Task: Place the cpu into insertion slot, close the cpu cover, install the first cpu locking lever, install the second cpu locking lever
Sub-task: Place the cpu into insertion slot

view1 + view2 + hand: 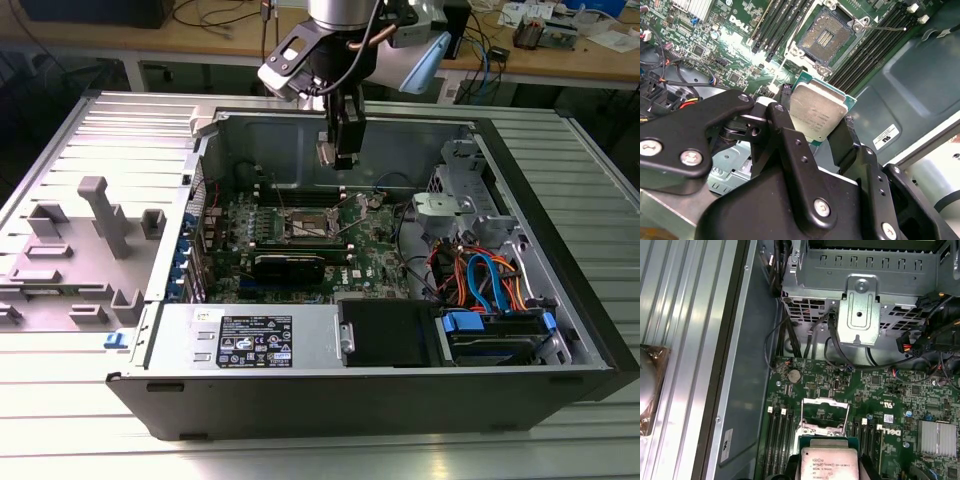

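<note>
The open computer case (330, 405) lies on its side, the green motherboard (378, 258) at its floor. A grey drive cage (875, 267) and looping black cables (830, 352) sit beyond the board. Black memory slots (776, 24) flank the insertion slot (826, 38) on both sides, its dark centre exposed. The gripper (816, 104) hangs above it, fingers clamped on opposite edges of the square cpu (818, 114), which is in the air short of the socket, metal top turned toward both wrist views.
</note>
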`<state>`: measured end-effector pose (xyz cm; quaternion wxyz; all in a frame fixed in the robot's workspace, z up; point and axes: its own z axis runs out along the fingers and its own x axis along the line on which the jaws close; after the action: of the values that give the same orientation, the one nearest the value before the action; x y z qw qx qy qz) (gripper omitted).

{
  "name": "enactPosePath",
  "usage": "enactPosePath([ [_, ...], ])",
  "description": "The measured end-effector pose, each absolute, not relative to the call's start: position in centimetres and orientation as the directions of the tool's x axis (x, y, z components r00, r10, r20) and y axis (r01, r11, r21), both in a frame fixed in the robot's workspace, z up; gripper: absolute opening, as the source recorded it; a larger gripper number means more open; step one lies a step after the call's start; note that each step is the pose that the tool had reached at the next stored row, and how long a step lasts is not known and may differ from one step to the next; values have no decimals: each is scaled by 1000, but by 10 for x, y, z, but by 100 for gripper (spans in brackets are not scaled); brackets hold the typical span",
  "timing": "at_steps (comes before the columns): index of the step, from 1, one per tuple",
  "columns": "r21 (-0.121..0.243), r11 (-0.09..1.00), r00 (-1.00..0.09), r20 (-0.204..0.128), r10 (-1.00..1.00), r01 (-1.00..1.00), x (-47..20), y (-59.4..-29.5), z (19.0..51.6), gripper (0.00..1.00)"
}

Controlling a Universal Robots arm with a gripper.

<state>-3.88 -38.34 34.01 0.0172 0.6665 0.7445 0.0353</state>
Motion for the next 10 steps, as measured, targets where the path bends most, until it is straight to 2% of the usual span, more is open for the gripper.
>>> enactPosePath([
  [10,75,82,-84,21,996,994,-39,-384,337,55],
])
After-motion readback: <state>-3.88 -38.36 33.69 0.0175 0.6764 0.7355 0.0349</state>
